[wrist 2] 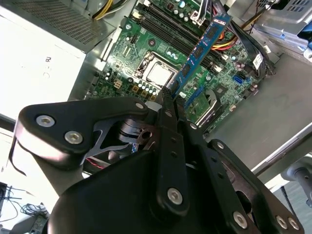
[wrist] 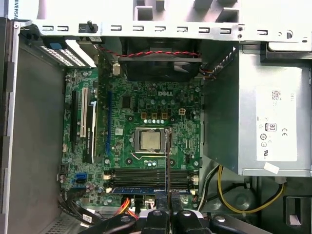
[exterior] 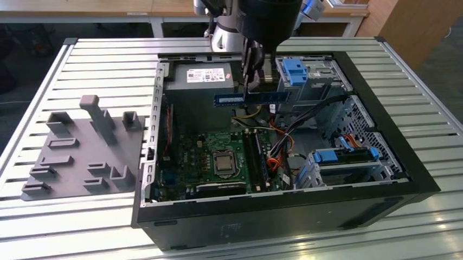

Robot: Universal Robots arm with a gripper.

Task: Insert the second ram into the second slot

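My gripper [exterior: 255,86] is shut on the second ram [exterior: 275,97], a long blue stick that hangs level above the open computer case, over its rear half. In the second wrist view the ram [wrist 2: 200,51] juts out from the fingertips [wrist 2: 168,97] over the motherboard. The first wrist view shows the ram [wrist: 168,161] edge-on as a thin dark line crossing the row of dark memory slots [wrist: 141,178] beside the processor socket [wrist: 148,140]. The slots [exterior: 255,157] lie well below the stick. Which slot is the second one I cannot tell.
The black case wall [exterior: 289,216] rings the motherboard. A grey power supply [exterior: 199,78] sits at the back, with blue drive caddies [exterior: 296,70] and orange and yellow cables [exterior: 278,160] on the exterior view's right. A grey fixture plate with pegs [exterior: 79,151] lies on the slatted table.
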